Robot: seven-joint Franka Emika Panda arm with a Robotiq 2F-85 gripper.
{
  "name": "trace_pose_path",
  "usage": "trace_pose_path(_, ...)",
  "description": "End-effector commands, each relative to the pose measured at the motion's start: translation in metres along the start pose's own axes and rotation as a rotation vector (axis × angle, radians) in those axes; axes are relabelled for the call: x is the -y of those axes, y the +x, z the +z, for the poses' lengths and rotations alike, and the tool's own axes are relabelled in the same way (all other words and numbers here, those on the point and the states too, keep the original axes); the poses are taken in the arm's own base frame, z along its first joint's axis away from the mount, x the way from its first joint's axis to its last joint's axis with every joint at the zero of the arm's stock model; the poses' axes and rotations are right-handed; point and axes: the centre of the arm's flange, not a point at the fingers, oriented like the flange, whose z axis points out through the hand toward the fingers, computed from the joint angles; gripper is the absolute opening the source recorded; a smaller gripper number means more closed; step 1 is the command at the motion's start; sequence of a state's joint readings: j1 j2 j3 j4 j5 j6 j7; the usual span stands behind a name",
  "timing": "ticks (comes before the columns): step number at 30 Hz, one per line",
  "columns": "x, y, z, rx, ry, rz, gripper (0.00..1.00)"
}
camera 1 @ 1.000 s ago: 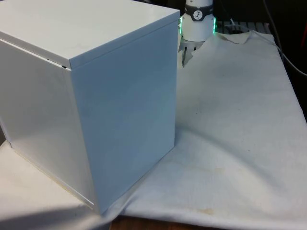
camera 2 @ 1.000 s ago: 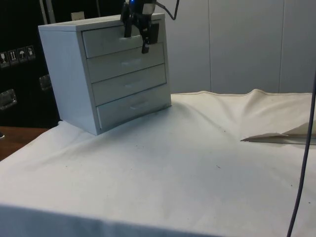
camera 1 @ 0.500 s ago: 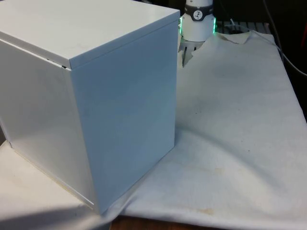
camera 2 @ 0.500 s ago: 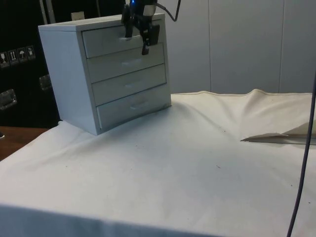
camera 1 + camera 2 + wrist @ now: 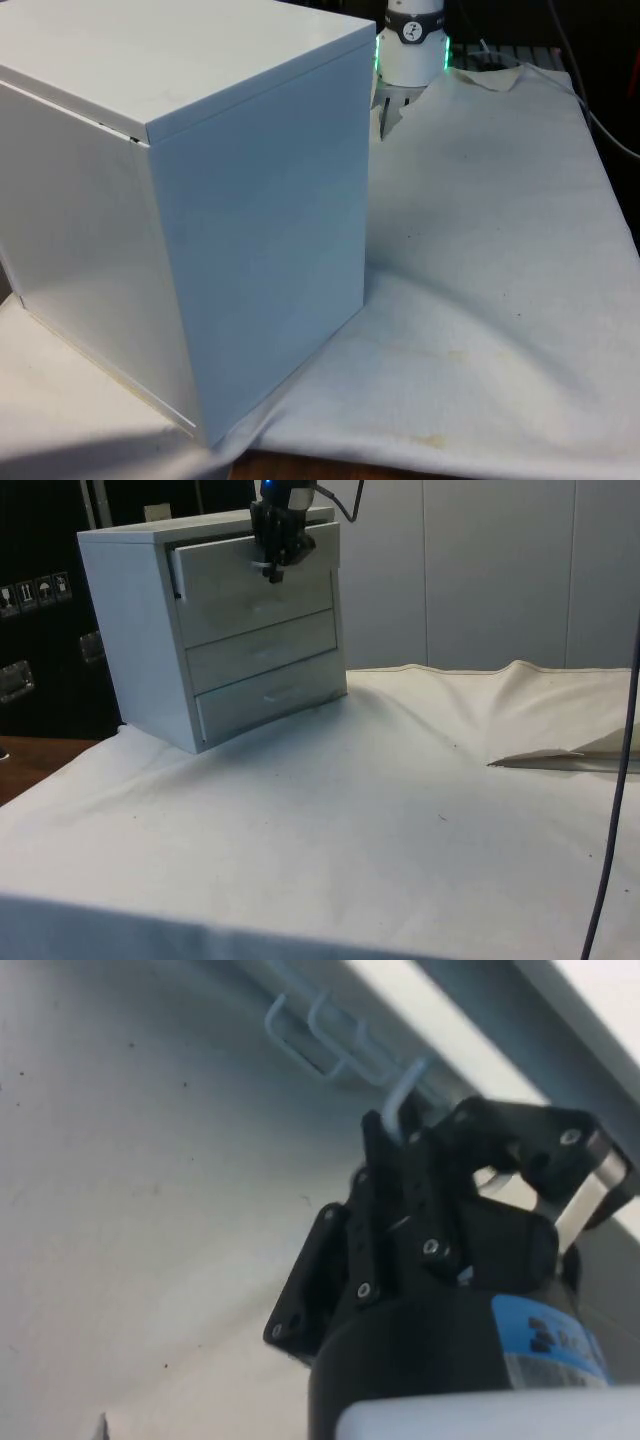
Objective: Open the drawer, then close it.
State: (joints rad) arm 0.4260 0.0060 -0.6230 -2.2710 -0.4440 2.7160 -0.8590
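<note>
Side view: gripper (image 5: pixel 272 568) at front of top drawer (image 5: pixel 250 580), slightly pulled out of chest of drawers (image 5: pixel 150 670); wrist view: fingers (image 5: pixel 375 1175) clenched on handle (image 5: pixel 405 1100).

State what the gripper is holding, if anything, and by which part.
The gripper is shut on the handle of the top drawer of the chest of drawers; that drawer stands slightly pulled out.

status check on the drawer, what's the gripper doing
Gripper shut on the top drawer's handle. Top drawer partly open, other drawers shut. Nothing in the way on the cloth.
</note>
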Motion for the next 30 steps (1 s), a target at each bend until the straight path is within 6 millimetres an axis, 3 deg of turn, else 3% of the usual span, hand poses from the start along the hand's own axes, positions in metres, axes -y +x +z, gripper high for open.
trace_pose_path(1,0.001,-0.001,0.000,-0.002,-0.006,-0.001,0.05)
trace_pose_path(2,-0.001,-0.002,-0.003,-0.004,-0.007,0.000,0.00)
trace_pose_path(13,0.001,-0.008,-0.020,-0.021,-0.006,0.002,0.00)
trace_pose_path(30,0.036,-0.008,-0.040,-0.057,0.006,-0.014,0.00)
